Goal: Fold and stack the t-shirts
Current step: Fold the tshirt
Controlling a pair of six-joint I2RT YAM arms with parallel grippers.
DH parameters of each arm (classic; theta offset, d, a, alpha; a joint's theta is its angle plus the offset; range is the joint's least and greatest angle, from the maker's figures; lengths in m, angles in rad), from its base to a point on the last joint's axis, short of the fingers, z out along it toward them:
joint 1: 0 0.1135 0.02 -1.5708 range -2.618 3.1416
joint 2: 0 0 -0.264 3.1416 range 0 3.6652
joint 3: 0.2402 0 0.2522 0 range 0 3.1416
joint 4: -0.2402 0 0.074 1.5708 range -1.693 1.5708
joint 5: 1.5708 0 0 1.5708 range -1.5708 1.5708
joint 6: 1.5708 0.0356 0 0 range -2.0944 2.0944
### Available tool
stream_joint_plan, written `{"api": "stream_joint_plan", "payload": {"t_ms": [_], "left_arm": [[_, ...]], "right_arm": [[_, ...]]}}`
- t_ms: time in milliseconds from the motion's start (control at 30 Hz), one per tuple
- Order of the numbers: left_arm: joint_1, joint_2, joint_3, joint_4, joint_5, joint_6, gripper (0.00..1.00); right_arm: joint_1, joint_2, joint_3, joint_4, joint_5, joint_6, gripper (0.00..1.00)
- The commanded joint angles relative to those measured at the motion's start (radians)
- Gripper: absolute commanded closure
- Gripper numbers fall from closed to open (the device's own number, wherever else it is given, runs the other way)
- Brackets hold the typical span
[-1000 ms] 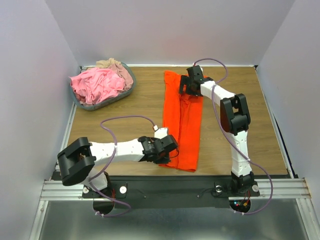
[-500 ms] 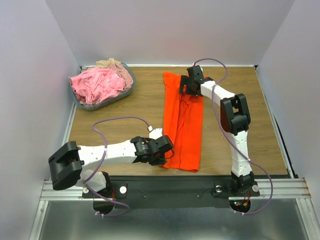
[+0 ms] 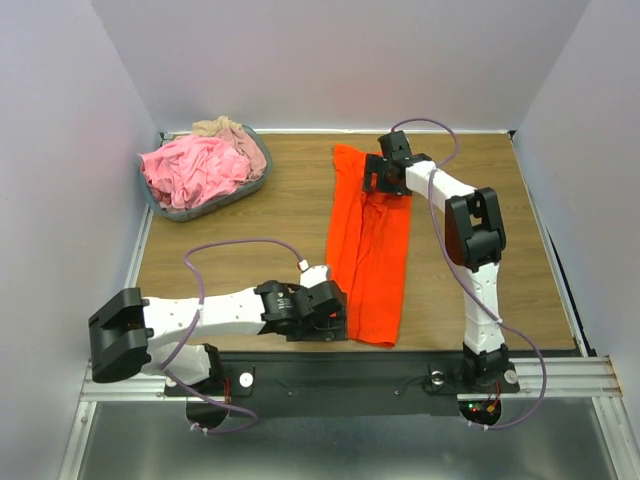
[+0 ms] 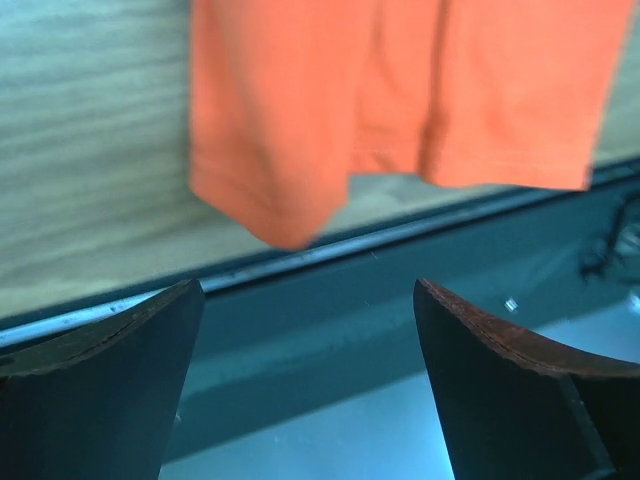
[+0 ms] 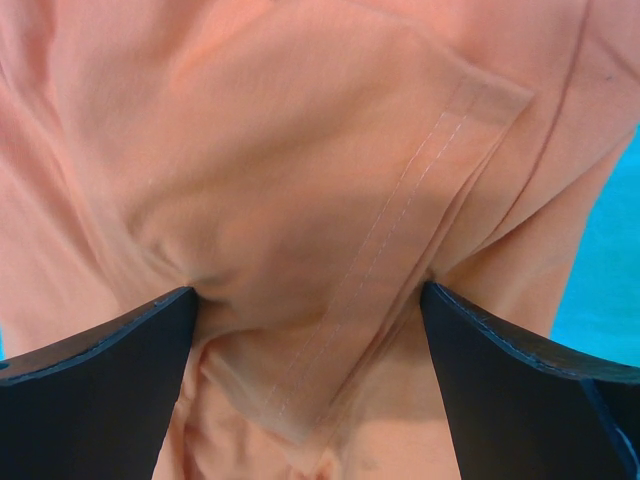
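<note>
The bright orange-red t-shirt lies on the table folded lengthwise into a long strip; its hem fills the top of the left wrist view. My left gripper hovers at the strip's near left corner, over the table's front edge, and stands open with nothing between its fingers. My right gripper is open at the strip's far end. Its fingertips press down into the orange cloth on both sides of a folded sleeve hem. Pink and beige t-shirts lie crumpled in the basket.
The grey oval basket stands at the table's far left corner. White walls close in the left, back and right sides. A black rail runs along the near edge, just under the left gripper.
My left gripper has opened and let go of the shirt's near corner, after moving slightly toward the front edge. The strip's near end now lies flat. The right gripper has shifted a little to the right.
</note>
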Motion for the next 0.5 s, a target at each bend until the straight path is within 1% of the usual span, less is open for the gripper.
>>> {"api": "stream_joint_plan", "payload": {"t_ms": [0,133,167,233,267,300,333,367,400,433,467], "left_arm": [[-0.016,-0.088,-0.007,-0.062,-0.049,-0.037,0.02],[-0.013,-0.136,-0.029,-0.068,-0.095,-0.057,0.02],[-0.014,-0.159,-0.041,-0.062,-0.118,-0.061,0.02],[0.000,-0.180,-0.053,-0.054,-0.141,-0.064,0.02],[0.007,-0.200,-0.067,-0.045,-0.161,-0.063,0.02],[0.018,-0.214,-0.079,-0.036,-0.169,-0.060,0.02],[0.046,-0.225,-0.095,-0.022,-0.174,-0.048,0.01],[0.070,-0.249,-0.142,0.033,-0.163,-0.034,0.02],[0.092,-0.260,-0.167,0.073,-0.145,-0.014,0.02],[0.115,-0.268,-0.193,0.119,-0.094,0.009,0.02],[0.171,-0.272,-0.239,0.201,-0.064,0.041,0.02]], "right_arm": [[-0.014,-0.109,-0.025,-0.101,-0.061,-0.038,0.00],[-0.014,-0.243,-0.067,-0.109,-0.113,-0.042,0.00],[-0.013,-0.310,-0.107,-0.109,-0.122,-0.041,0.00],[-0.008,-0.378,-0.164,-0.109,-0.145,-0.038,0.00],[0.010,-0.410,-0.229,-0.109,-0.136,-0.032,0.00],[0.022,-0.479,-0.267,-0.109,-0.127,-0.027,0.00],[0.059,-0.511,-0.302,-0.109,-0.122,-0.018,0.00],[0.082,-0.540,-0.392,-0.108,-0.098,0.009,0.00],[0.107,-0.574,-0.432,-0.108,-0.087,0.033,0.00],[0.163,-0.626,-0.481,-0.108,-0.075,0.059,0.00],[0.190,-0.654,-0.524,-0.106,-0.058,0.117,0.00]]}}
